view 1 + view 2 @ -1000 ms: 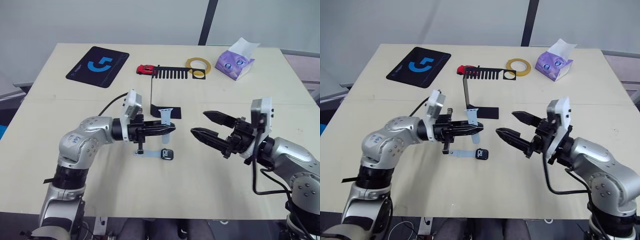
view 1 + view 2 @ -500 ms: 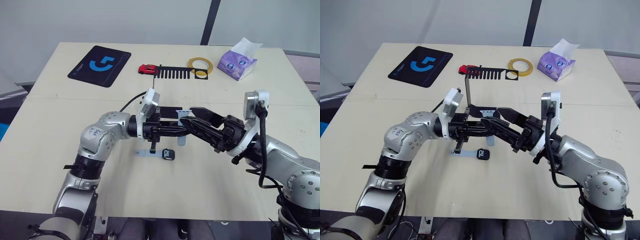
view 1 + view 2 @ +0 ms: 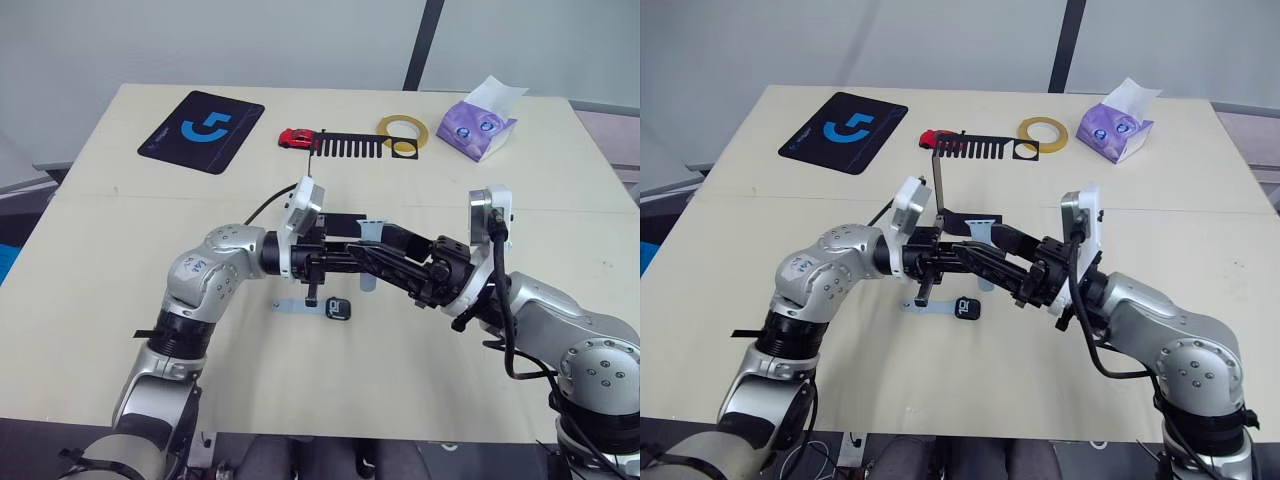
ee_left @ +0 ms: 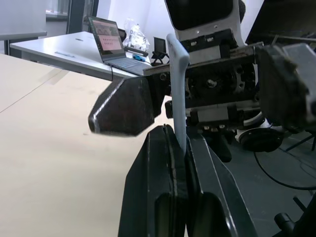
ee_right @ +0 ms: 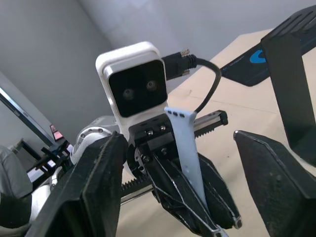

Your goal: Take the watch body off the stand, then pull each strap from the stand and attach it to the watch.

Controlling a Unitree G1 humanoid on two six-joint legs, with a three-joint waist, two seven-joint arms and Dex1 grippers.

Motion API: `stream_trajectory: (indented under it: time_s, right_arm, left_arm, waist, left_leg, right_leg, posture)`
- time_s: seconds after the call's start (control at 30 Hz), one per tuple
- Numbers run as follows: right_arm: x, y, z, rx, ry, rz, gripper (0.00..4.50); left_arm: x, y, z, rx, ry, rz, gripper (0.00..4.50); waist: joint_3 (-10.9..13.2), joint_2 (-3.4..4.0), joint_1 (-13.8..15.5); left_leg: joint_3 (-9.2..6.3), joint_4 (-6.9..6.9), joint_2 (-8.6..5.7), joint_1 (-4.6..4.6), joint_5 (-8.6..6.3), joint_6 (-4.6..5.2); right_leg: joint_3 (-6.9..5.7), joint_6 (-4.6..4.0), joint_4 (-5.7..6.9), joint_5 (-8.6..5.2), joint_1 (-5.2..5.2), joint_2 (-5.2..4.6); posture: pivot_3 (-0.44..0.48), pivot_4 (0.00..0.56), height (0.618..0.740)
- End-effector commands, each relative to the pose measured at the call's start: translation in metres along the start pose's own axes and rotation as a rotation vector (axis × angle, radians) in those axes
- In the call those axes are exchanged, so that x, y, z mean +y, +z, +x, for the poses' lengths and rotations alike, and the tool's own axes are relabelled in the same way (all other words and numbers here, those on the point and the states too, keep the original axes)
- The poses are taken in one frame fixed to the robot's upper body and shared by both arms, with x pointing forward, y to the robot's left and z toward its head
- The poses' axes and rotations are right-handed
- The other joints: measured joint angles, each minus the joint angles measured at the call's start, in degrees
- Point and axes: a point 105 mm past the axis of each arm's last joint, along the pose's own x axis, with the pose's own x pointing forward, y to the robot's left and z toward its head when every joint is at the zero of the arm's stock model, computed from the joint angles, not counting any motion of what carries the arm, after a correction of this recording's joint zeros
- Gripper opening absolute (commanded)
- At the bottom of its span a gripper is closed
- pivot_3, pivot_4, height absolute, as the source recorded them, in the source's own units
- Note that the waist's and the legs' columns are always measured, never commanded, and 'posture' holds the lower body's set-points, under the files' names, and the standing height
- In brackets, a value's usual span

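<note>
I see the small black square watch body (image 3: 339,309) lying on the pale wooden table (image 3: 100,260), off the thin black metal stand (image 3: 345,146), with one pale grey-blue strap (image 3: 298,307) already on it. My left gripper (image 3: 362,254) pinches the second strap (image 3: 368,243) above the watch. My right gripper (image 3: 378,250) is wide open around it. I think this strap is left to attach.

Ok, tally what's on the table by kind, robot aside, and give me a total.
Straps: 2
Watch body: 1
Stand: 1
Toy car: 1
Tape roll: 1
Tissue pack: 1
Mat: 1
Total: 8
</note>
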Motion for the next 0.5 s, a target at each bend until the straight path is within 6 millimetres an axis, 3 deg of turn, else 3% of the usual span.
stream_trajectory:
  time_s: [0.03,0.33,0.47,0.5]
  right_arm:
    - [0.0039,0.0061,0.0002,-0.032,0.019,-0.022,3.68]
    - [0.003,0.0082,0.0006,-0.038,0.022,-0.028,3.68]
    - [0.0025,0.0087,0.0003,-0.036,0.02,-0.032,2.41]
    - [0.0022,0.0087,0.0003,-0.035,0.018,-0.034,2.41]
  left_arm:
    - [-0.0058,0.013,0.0036,-0.012,-0.022,0.057,0.0]
    - [-0.0052,0.014,0.0035,-0.01,-0.02,0.06,0.0]
    - [-0.0048,0.014,0.0036,-0.009,-0.02,0.061,0.0]
    - [-0.0047,0.014,0.0037,-0.009,-0.02,0.062,0.0]
  waist:
    - [0.0,0.0,0.1]
    - [0.0,0.0,0.52]
    - [0.0,0.0,0.56]
    - [0.0,0.0,0.56]
  left_leg:
    - [0.0,0.0,0.0,0.0,0.0,0.0]
    - [0.01,0.0,0.0,0.0,0.0,0.0]
    - [0.01,0.0,0.0,0.0,0.0,0.0]
    - [0.01,0.01,-0.01,0.0,0.0,0.0]
  right_leg:
    - [0.0,0.0,0.0,0.0,0.0,0.0]
    - [0.0,0.0,0.0,0.0,0.0,0.0]
    - [-0.01,0.0,0.0,0.0,0.0,0.0]
    - [-0.01,0.0,0.0,0.0,0.0,0.0]
  posture:
    - [0.0,0.15,0.738]
    - [0.0,0.15,0.738]
    - [0.0,0.15,0.738]
    - [0.0,0.15,0.738]
